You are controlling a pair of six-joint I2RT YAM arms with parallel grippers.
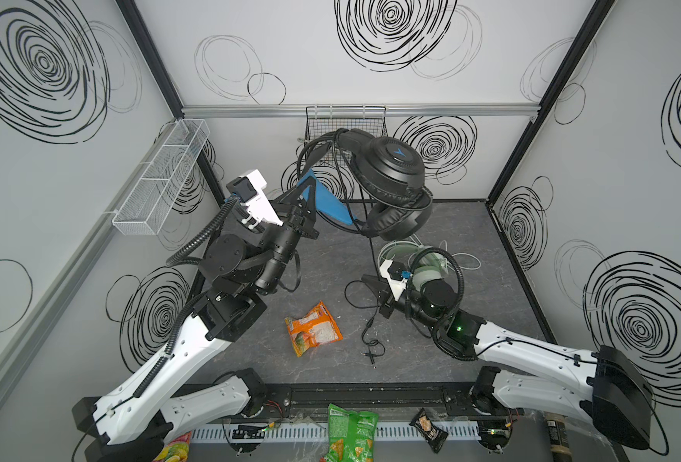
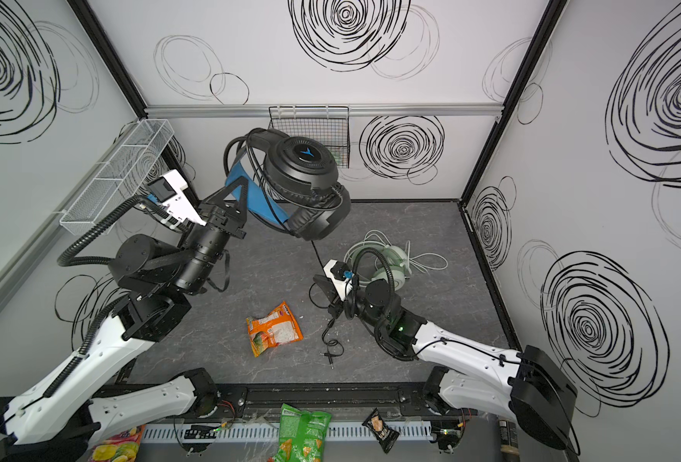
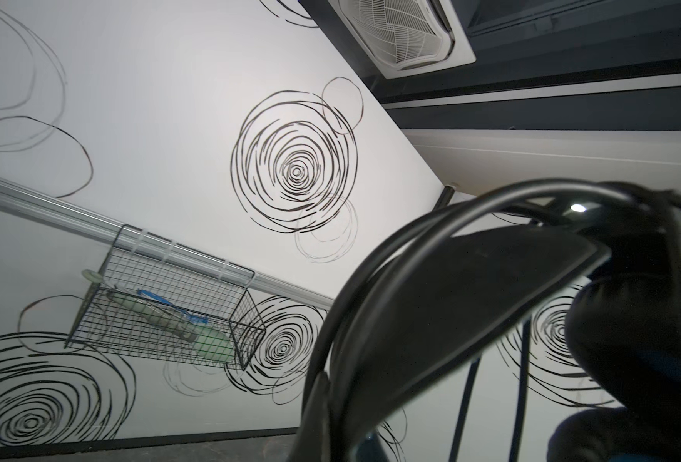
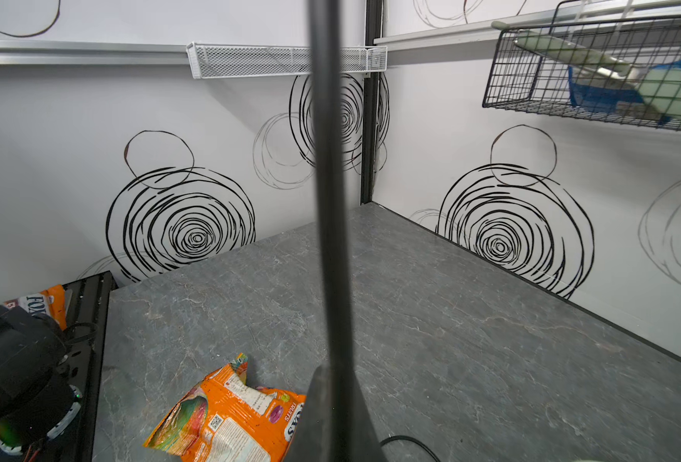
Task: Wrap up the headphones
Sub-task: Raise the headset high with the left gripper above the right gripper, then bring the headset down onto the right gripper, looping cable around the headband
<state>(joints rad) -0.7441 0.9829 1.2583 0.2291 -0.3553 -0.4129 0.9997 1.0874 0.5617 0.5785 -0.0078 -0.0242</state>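
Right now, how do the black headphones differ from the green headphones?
The black headphones are up in the air, clamped by the left hand; the green headphones lie on the table. The black cable is partly looped round the black headphones; the whitish cable lies loose beside the green headphones. Both are corded over-ear sets.

The black headset (image 1: 386, 168) has a blue inner lining and a blue mark on its earcup, with a black cable (image 4: 330, 160). The mint headset (image 1: 426, 276) is pale green, with a whitish cable (image 1: 466, 257). The floor (image 1: 490, 320) is grey and marble-veined; the walls (image 1: 290, 60) are white with black scribbled spirals. The bag (image 1: 314, 329) is orange with a white panel; the tray (image 1: 162, 180), white mesh; the basket (image 1: 346, 120), black wire; the arms (image 1: 194, 352), white with black joints.
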